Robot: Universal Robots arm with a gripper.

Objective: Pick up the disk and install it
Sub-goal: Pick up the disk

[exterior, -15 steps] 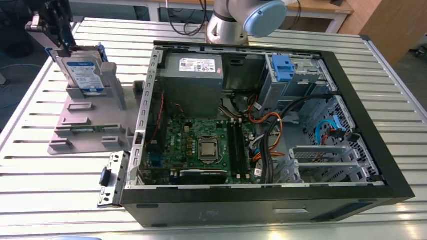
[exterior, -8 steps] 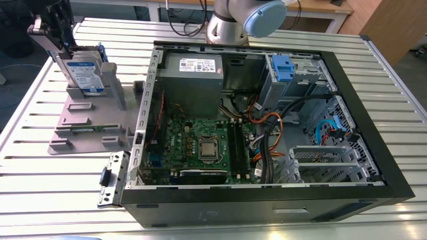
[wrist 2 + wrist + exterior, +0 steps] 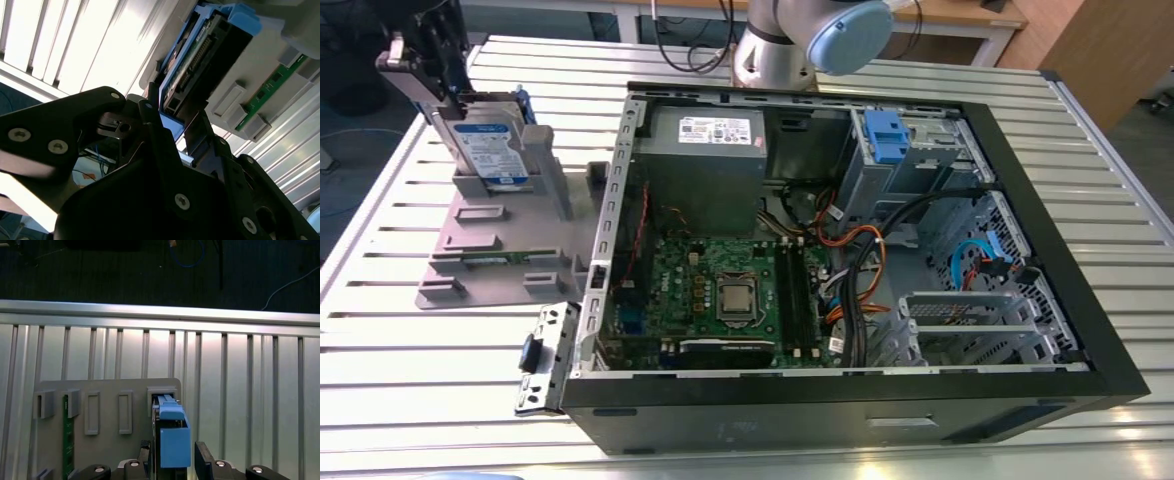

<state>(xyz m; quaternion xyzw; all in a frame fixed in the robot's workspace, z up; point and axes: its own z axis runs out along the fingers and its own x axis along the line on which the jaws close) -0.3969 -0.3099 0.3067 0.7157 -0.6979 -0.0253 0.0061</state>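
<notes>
a: where's the disk point(image 3: 491, 150)?
b: standing on edge in the grey holder point(image 3: 487, 245), at the exterior view's left, outside the case point(image 3: 854, 425). its label faces the camera, and a blue bracket point(image 3: 175, 442) runs round its rim.
a: and the gripper point(image 3: 172, 452)?
b: right at the disk's top edge. in both wrist views its black fingers point(image 3: 155, 140) sit one on each side of the bracket, set narrow. in the first wrist view a thin strip of table shows between one finger and the blue plastic, so it reads as not clamped, just straddling.
a: is the disk lifted?
b: no, its lower end is down in the holder's slot.
a: anything else on the holder?
b: a green memory stick point(image 3: 65, 440) lying in a groove, apart from the disk, with a few grey blocks between them.
a: and the case?
b: it lies on its side with the lid off, on the slatted table point(image 3: 400, 350), just to the exterior view's right of the holder. a green board point(image 3: 720, 290) sits in the middle and a grey box point(image 3: 707, 150) with a white sticker at the far side. a blue clip point(image 3: 886, 130) sits in the far bay toward the exterior view's right, with orange and black cables point(image 3: 854, 270) nearer.
a: the arm?
b: a grey and blue joint point(image 3: 834, 30) stands at the far edge of the table, behind the case.
</notes>
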